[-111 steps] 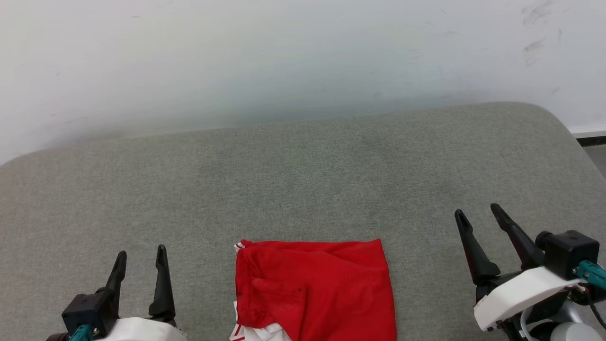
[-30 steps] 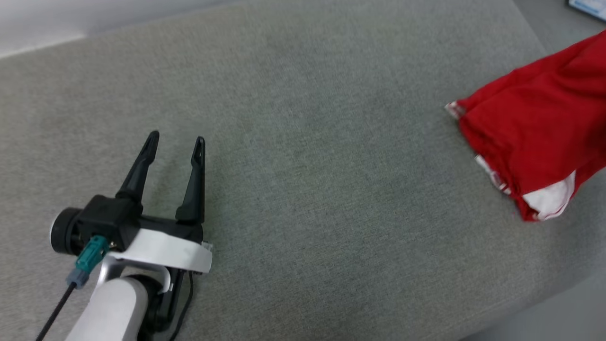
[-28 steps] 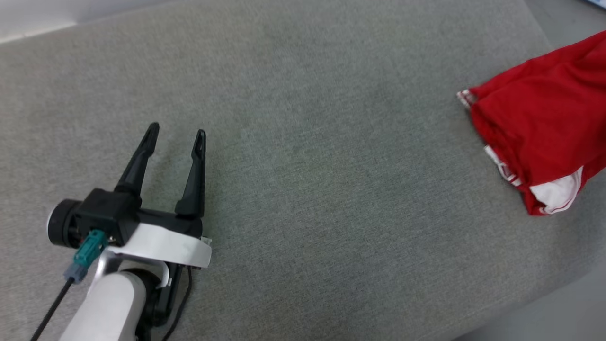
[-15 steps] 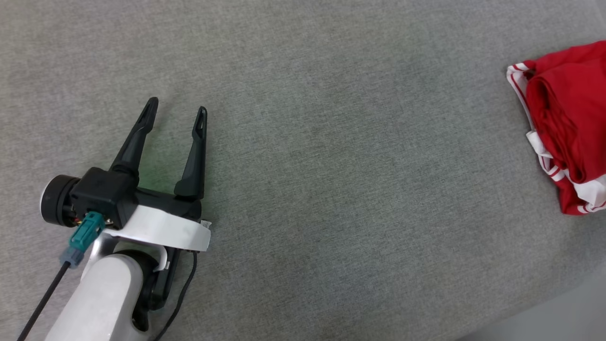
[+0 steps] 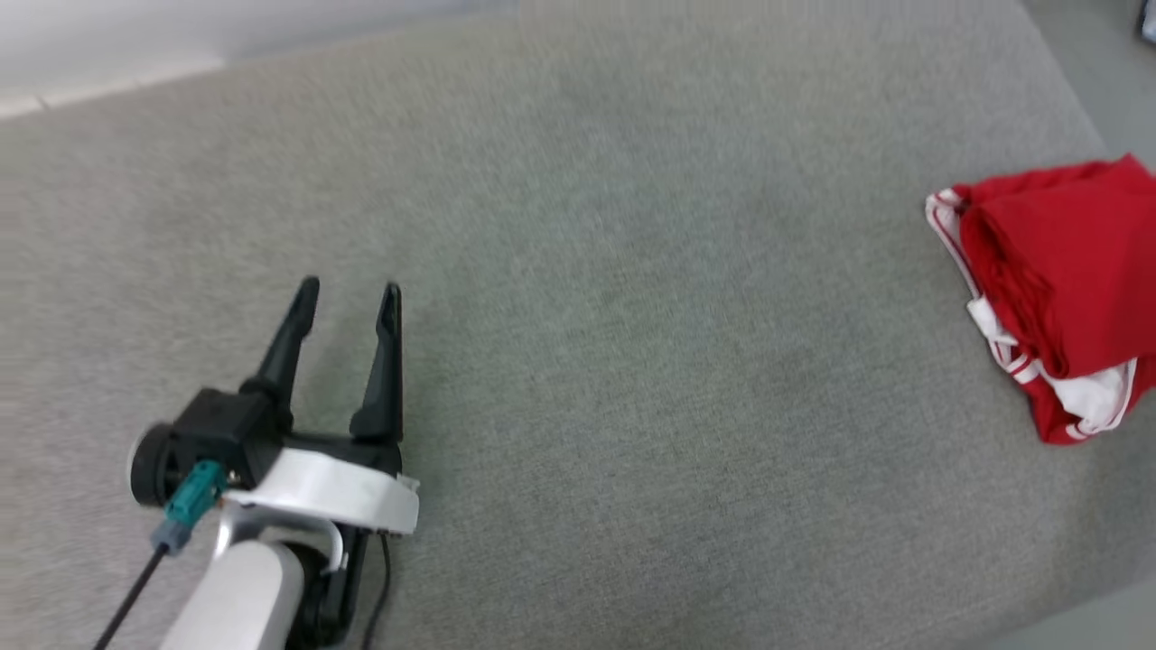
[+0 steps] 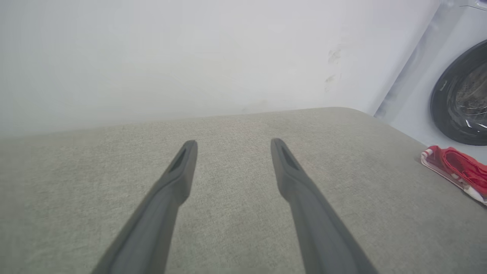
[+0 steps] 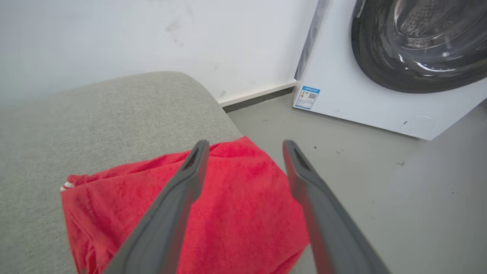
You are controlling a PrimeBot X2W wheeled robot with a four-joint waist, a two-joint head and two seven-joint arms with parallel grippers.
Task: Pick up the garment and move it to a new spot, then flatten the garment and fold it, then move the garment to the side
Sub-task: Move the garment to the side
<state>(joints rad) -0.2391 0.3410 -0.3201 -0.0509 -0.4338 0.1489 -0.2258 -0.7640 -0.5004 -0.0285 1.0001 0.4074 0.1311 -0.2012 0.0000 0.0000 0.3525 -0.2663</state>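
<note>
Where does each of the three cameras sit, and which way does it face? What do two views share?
Head view: on the head, looking down at the cushion; the left gripper, open, shows lower left.
Left wrist view: on the left wrist, looking along its fingers over the cushion to the wall.
Right wrist view: on the right wrist, above the garment; the right gripper is open.
Shared: both wrist views show the washing machine.

Far right, the folded soft red garment (image 5: 1070, 262): solid red cloth, white sleeve patches, red-and-white striped trim at the edges. The padded fabric table (image 5: 632, 361): plain grey-green weave, finely flecked. The left pincer (image 5: 350, 289): black fingers, white wrist shell, teal plug. The right pincer (image 7: 245, 145): dark grey fingers. The boxy washing machine (image 7: 338, 76): white casing, dark grey door ring, blue-and-white label. The wall (image 6: 190, 57): white. The floor (image 7: 380, 175): plain grey.
</note>
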